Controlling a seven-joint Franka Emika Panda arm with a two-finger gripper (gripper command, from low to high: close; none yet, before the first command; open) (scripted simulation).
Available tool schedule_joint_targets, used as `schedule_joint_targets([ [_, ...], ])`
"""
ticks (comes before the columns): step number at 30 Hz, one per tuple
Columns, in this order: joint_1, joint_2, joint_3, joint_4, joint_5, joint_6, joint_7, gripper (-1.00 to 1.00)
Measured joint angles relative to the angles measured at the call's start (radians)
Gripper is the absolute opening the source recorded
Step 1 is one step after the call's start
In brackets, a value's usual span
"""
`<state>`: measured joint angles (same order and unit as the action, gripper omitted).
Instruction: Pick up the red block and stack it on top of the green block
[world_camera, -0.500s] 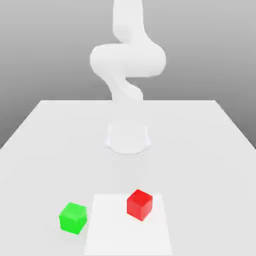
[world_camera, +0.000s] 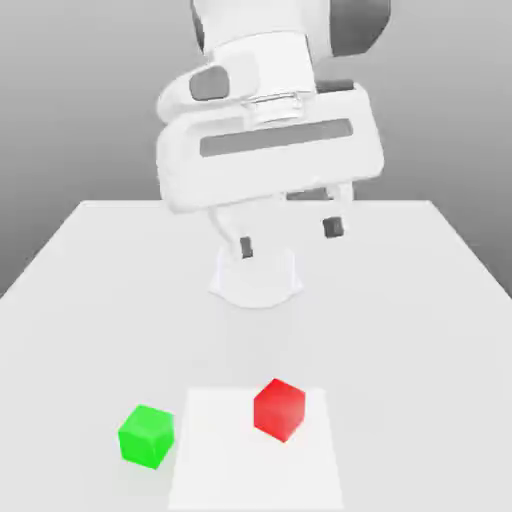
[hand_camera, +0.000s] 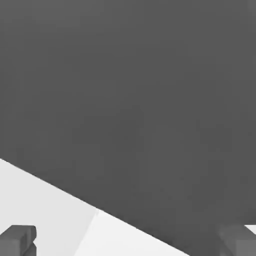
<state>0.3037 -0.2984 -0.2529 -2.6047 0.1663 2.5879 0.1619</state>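
My claw (world_camera: 290, 235) hangs high over the tabletop (world_camera: 90, 270), its two dark-tipped fingers (world_camera: 244, 245) spread wide apart with nothing between them. In the exterior view my white hand looms large above the middle of the scene, fingers pointing down toward the pale round base behind them. The red block (world_camera: 279, 408) sits on the tabletop well below the claw, at about 6 o'clock from it in the exterior view, resting on a lighter white patch (world_camera: 260, 470) near that patch's far edge and turned so one corner faces the camera. The green block (world_camera: 147, 435) lies on the tabletop at roughly 8 o'clock from the red block, just off the patch's edge on the exterior view's left, apart from the red block and not touching it. Neither block touches my claw. In the hand view my two grey fingertips (hand_camera: 17, 239) show at the corners of the frame, wide apart, over a wedge of pale tabletop (hand_camera: 45, 210) against a dark grey backdrop.
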Motion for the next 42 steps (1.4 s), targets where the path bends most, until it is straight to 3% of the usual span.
schedule_joint_targets([
  [6,0.041,0.155,-0.006,-0.105,-0.016,0.102,-0.162,0.00],
  [12,0.033,0.271,-0.002,-0.201,-0.158,0.203,-0.224,0.00],
  [14,0.033,0.295,-0.001,-0.201,-0.164,0.223,-0.234,0.00],
  [22,0.026,0.400,0.026,-0.178,-0.086,0.311,-0.299,0.00],
  [29,-0.035,0.516,0.115,-0.171,0.025,0.407,-0.376,0.00],
  [30,-0.049,0.533,0.132,-0.171,0.037,0.421,-0.384,-1.00],
  [37,-0.052,0.536,0.136,-0.170,0.039,0.422,-0.385,-1.00],
  [42,-0.013,0.461,0.078,-0.173,-0.035,0.361,-0.335,-1.00],
])
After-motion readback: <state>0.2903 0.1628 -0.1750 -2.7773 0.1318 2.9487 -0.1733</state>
